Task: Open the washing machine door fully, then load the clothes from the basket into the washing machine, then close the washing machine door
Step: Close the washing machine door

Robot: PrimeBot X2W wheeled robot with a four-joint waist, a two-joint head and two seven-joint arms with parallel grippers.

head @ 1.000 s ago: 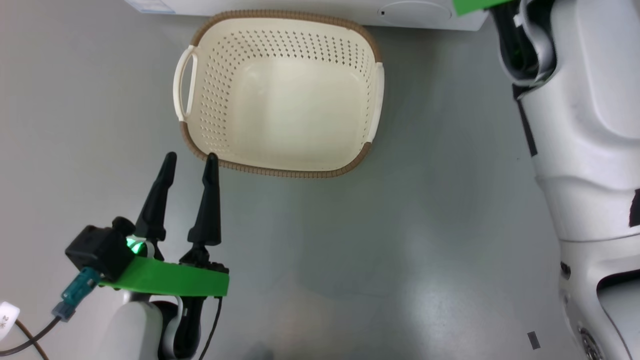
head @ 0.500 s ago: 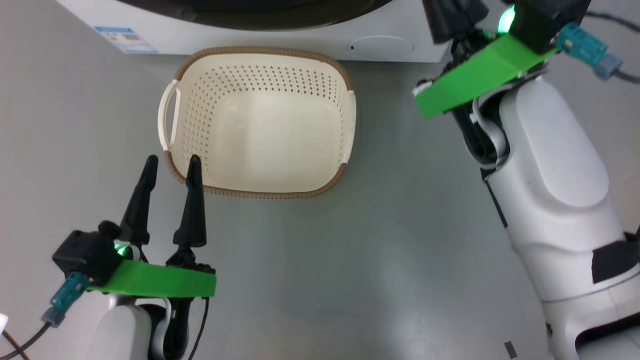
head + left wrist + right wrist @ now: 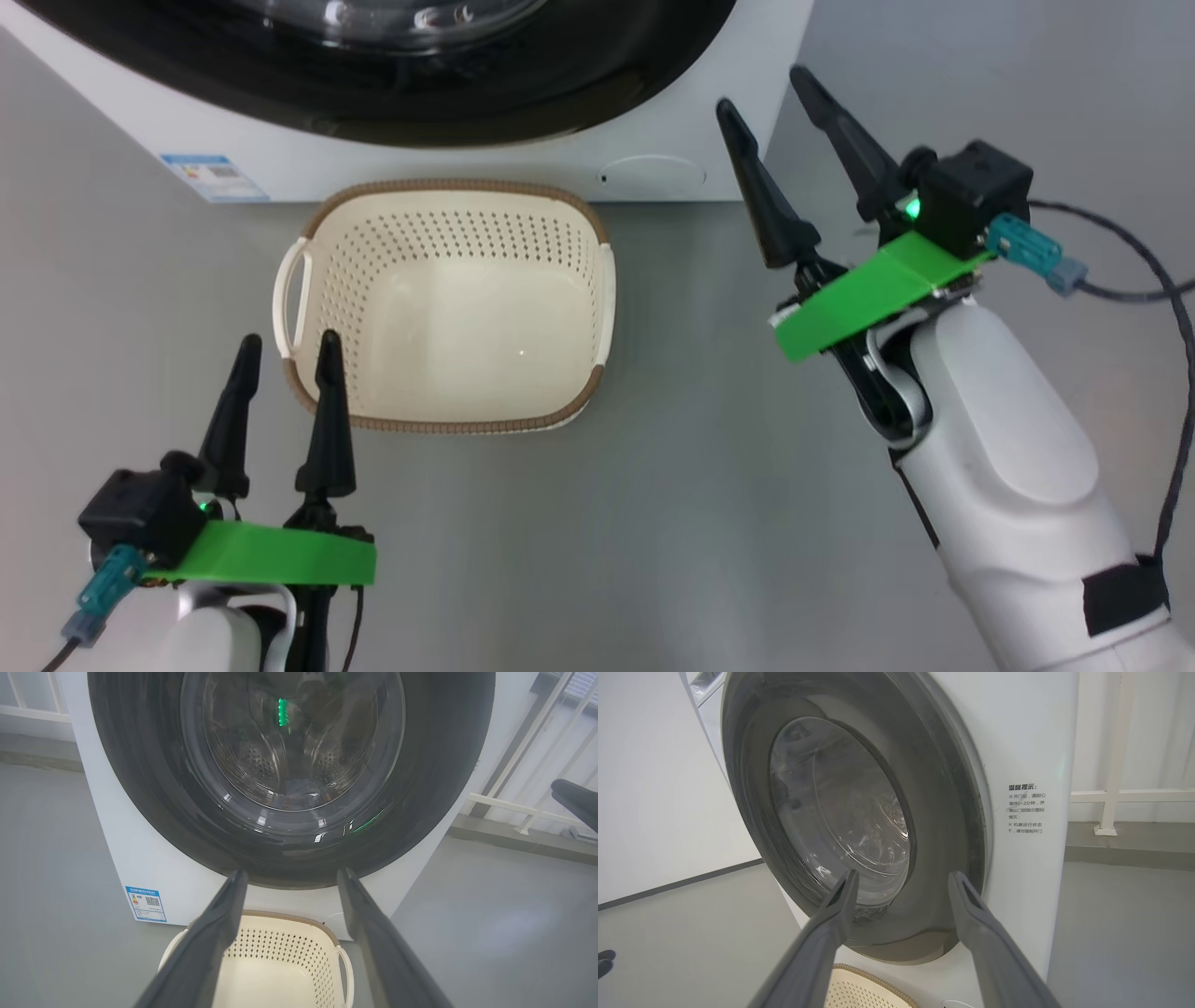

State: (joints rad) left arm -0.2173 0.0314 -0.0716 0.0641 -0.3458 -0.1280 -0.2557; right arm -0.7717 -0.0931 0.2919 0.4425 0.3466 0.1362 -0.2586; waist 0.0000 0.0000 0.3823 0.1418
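Two open, empty tools: left tool [image 3: 289, 339] below the door [image 3: 607, 84], right tool [image 3: 764, 89] just opened beside it. Door's shut and the basket [image 3: 448, 187] under it is empty, so probably done.

I see the basket [image 3: 448, 245] on the floor [image 3: 691, 523] just before the washer [image 3: 523, 163]. Left jaws stand apart at its near-left corner, right jaws apart by the washer's corner.

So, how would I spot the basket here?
Find the big white washing machine with its round black door. The basket sits on the floor right in front of it. It's the cream tub dotted with holes, brown-rimmed and empty.
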